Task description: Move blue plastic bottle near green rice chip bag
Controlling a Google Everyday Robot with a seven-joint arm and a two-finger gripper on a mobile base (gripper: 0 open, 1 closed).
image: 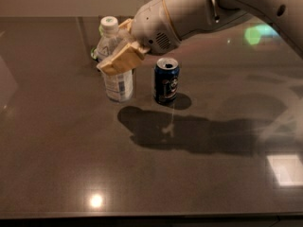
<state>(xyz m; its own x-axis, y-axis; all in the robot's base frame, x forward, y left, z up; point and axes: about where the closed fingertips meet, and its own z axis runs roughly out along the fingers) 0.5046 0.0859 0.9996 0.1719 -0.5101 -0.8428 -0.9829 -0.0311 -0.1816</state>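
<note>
My gripper (117,51) is shut on the blue plastic bottle (117,82), a clear bottle with a white cap and a white-and-blue label. One tan finger (121,59) crosses its front. The bottle is upright and seems to hang just above the dark table, at the back left. The green rice chip bag (100,30) is almost wholly hidden behind the bottle; only a green sliver shows beside the cap. The bottle stands right in front of it.
A dark blue drink can (166,81), opened, stands upright just right of the bottle. My white arm (199,8) reaches in from the upper right and casts a shadow in front of the can. The table's front edge (151,215) runs along the bottom.
</note>
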